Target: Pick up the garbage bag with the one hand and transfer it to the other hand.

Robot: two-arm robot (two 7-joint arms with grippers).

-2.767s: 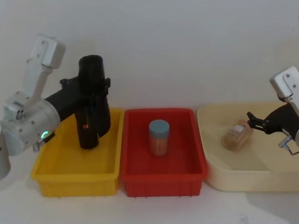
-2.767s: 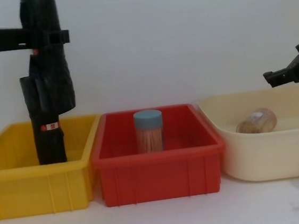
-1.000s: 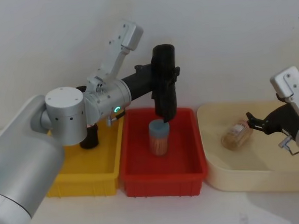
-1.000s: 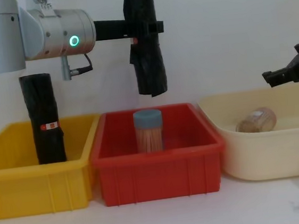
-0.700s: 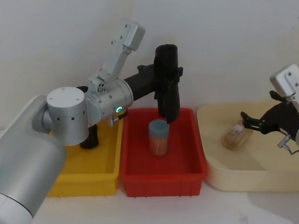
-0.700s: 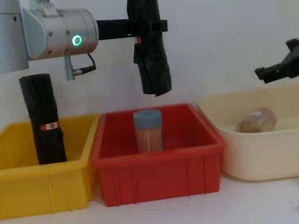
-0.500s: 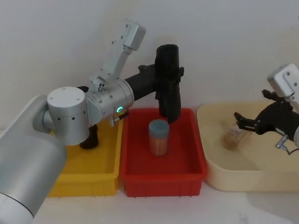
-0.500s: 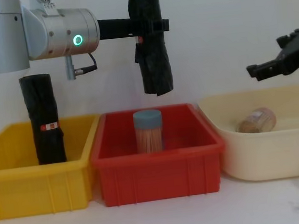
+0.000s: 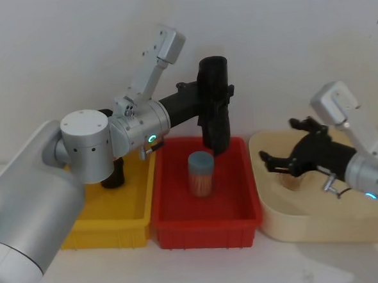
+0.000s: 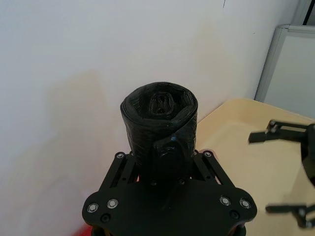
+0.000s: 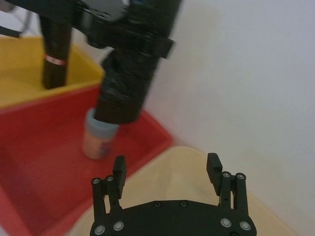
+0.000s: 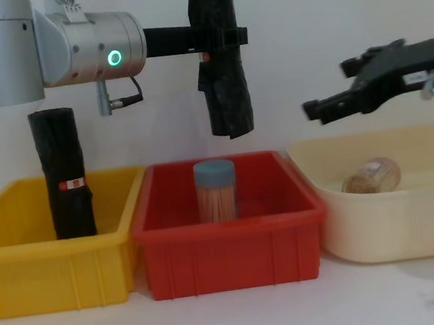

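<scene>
hanging upright above the red bin (image 12: 226, 247), the garbage bag (image 12: 227, 99) is clamped near its top by the left gripper (image 12: 218, 37), its lower length left bare, likely so that it can be taken from the side. the right gripper (image 12: 327, 87) is spread wide above the cream tray (image 12: 394, 221), apart from the bag and aimed toward it. the blue-lidded jar (image 12: 216, 190) stands just beneath the bag and could be struck if the bag is dropped. a second roll (image 12: 63, 171) stands aside in the yellow bin (image 12: 49, 265).

Wall: plain white wall (image 9: 285, 33) is running behind everything.
Tabletop: white surface (image 12: 241, 315) is carrying soft shadows.
Side: pale grey panel (image 10: 290, 69) is standing beside the wall.
</scene>
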